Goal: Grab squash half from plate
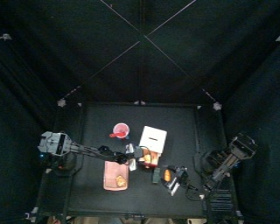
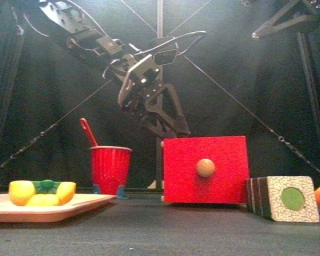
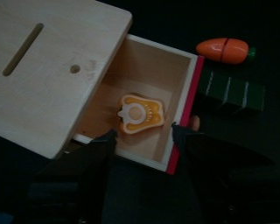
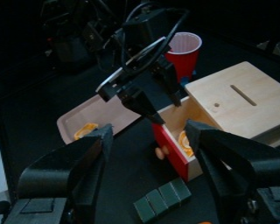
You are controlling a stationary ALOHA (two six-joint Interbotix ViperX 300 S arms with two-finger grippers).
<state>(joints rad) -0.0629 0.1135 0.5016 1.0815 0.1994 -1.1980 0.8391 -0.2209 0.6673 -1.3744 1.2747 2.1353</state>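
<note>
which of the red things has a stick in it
The red cup, left of the red-fronted box. A red stick leans out of its top; the box only carries a round knob.

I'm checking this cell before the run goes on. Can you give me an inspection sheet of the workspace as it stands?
Surface: small black table, dark, no spills seen.
Job's things: squash half lies on the pink plate, ungrasped.
Clutter: red cup holding a red utensil; cream box with its red-fronted drawer open, a yellow piece inside; green block; orange-and-black object.
Grippers: left gripper open above the drawer; right gripper open, raised near the drawer.
Cables: looped along the left arm.
Surroundings: black curtains all round; some light-coloured things seen beyond the table's front edge.
</note>
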